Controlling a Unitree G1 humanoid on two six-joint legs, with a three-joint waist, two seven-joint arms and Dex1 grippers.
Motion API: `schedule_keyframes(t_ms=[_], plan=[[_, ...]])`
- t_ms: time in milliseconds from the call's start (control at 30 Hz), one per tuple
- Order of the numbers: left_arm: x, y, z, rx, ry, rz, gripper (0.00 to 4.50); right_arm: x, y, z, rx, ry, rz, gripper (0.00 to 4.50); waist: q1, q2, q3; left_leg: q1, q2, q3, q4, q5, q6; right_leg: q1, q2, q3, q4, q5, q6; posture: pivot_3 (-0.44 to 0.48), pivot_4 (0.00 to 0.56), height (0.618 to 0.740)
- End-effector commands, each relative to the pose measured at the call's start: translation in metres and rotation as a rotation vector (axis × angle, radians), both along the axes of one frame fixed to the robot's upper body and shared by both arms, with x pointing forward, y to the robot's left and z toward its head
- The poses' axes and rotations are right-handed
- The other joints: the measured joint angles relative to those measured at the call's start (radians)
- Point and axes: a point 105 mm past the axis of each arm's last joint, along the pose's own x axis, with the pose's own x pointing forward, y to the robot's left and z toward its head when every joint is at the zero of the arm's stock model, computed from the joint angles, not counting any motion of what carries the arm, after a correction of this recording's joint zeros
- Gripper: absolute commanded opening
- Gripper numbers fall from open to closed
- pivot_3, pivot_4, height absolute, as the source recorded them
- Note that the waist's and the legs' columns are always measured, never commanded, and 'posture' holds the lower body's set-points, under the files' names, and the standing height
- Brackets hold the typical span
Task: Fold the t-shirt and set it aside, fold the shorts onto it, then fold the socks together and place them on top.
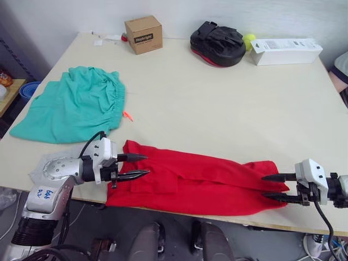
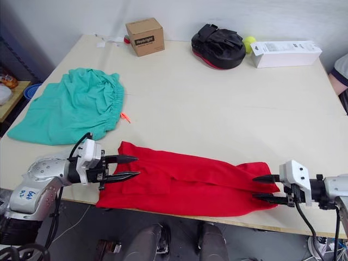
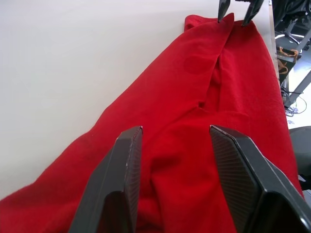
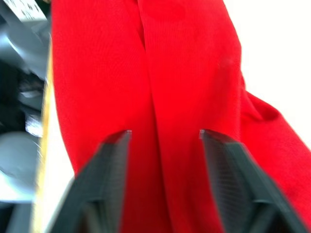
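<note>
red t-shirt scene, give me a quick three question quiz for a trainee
1. True or false: the bright red cotton t-shirt lies as a long band along the table's near edge.
2. Which gripper is at the shirt's end nearer the teal-green fabric shorts? A left gripper B right gripper
3. Fill in: both grippers' fingers are ____.

Key: 1 true; 2 A; 3 open, each pair spread over the red cloth.

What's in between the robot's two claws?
The red t-shirt, folded into a long strip along the table's near edge, spans from the open left claw to the open right claw, seen from the head views.
</note>
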Motion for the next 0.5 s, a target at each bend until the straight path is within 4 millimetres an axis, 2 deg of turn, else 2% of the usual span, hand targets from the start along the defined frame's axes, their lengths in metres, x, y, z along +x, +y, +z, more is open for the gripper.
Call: schedule_keyframes(t_ms=[33,100,167,300,433,500], plan=[[0.004,-0.001,0.021,-0.059,-0.052,0.023,2.28,0.013,0.023,0.049,0.219,-0.027,-0.026,2.35,-0.001,0.000,0.000,0.000,0.000,0.000,0.000,0.000,0.000,0.000,0.000,0.000,0.000,0.000,0.000,0.000,0.150,0.740],[0.011,-0.006,0.027,-0.100,-0.060,0.035,2.28,0.023,0.039,0.058,0.269,-0.048,-0.017,1.92,-0.005,0.000,0.000,0.000,0.000,0.000,0.000,0.000,0.000,0.000,0.000,0.000,0.000,0.001,-0.001,0.000,0.150,0.740],[0.020,-0.013,0.030,-0.122,-0.072,0.066,2.28,0.032,0.052,0.053,0.277,-0.084,-0.019,1.33,-0.001,-0.001,-0.001,0.000,0.000,-0.001,0.000,-0.002,-0.005,0.000,0.000,-0.001,0.000,0.001,-0.002,0.000,0.150,0.740],[0.037,-0.023,0.011,-0.057,-0.069,0.156,1.35,0.044,0.067,0.019,0.202,-0.188,-0.007,0.00,0.004,-0.003,-0.002,-0.001,0.000,-0.001,-0.001,0.000,-0.002,0.000,0.001,-0.002,0.000,0.001,-0.002,0.000,0.150,0.740],[0.042,-0.026,-0.009,0.032,-0.050,0.211,0.01,0.042,0.075,-0.009,0.159,-0.232,0.038,0.00,0.001,-0.003,-0.002,-0.003,-0.002,0.002,-0.001,0.002,0.001,-0.001,0.002,-0.001,0.000,0.002,0.000,0.000,0.150,0.740],[0.043,-0.022,-0.016,0.057,-0.033,0.246,0.01,0.039,0.073,-0.020,0.122,-0.243,0.060,0.00,-0.001,-0.003,-0.002,-0.003,-0.002,0.003,0.000,0.002,0.002,-0.001,0.002,-0.001,0.000,0.003,0.002,0.000,0.150,0.740]])
